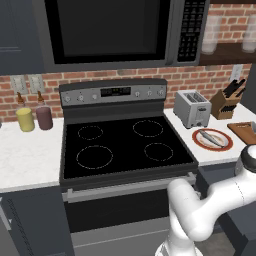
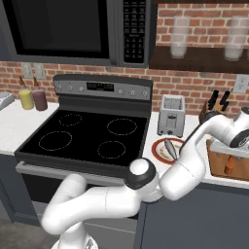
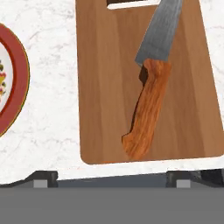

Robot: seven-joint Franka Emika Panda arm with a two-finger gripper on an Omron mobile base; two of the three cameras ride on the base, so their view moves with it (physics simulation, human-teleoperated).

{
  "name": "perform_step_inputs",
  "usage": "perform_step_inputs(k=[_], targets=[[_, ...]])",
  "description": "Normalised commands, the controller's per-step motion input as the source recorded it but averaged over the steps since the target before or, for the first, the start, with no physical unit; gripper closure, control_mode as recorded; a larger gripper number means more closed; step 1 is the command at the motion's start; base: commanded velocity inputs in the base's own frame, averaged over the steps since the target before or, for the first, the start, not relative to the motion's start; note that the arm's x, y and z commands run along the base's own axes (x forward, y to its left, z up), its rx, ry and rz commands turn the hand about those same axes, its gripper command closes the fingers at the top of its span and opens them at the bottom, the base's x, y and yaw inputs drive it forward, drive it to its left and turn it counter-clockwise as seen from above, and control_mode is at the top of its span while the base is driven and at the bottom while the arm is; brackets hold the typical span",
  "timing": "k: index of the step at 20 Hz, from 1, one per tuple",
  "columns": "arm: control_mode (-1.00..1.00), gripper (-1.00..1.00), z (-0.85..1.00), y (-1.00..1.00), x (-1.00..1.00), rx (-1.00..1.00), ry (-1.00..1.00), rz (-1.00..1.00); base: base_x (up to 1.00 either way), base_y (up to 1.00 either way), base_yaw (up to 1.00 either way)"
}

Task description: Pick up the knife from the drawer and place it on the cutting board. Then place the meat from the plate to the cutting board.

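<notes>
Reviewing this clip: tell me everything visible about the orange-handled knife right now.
The small knife with an orange-brown wooden handle and short grey steel blade lies flat on the rectangular brown wooden cutting board, handle toward the board's rounded near edge, blade angled toward its slotted far end. It casts a thin shadow. Nothing else touches it.

Black glass stove (image 1: 125,145) with four ring burners, set between white marbled surface (image 1: 27,157) stretches. Microwave (image 1: 115,30) hangs above it. Silver toaster (image 1: 192,108) just right of stove; wooden knife block (image 1: 225,102) with black handles beside it. Yellow jar (image 1: 25,119) and maroon jar (image 1: 44,118) stand side by side, left, against the brick wall (image 1: 200,80).
</notes>
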Motion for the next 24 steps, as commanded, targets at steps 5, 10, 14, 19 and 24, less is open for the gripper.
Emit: perform_step_inputs(k=[5, 10, 14, 19, 24], targets=[[-1.0, -1.0, 0.26, 0.87, -0.38, 0.0, 0.0, 0.29, 0.0, 0.0, 0.0], [-1.0, -1.0, 0.04, 0.89, -0.06, 0.0, -0.01, 0.18, 0.0, 0.0, 0.0], [-1.0, -1.0, 0.0, 0.7, 0.0, -0.01, -0.08, 0.04, 0.0, 0.0, 0.0], [-1.0, -1.0, 0.0, 0.43, 0.11, -0.01, -0.08, 0.0, 0.0, 0.0, 0.0], [-1.0, -1.0, 0.0, 0.37, 0.31, -0.03, -0.02, 0.0, 0.0, 0.0, 0.0]])
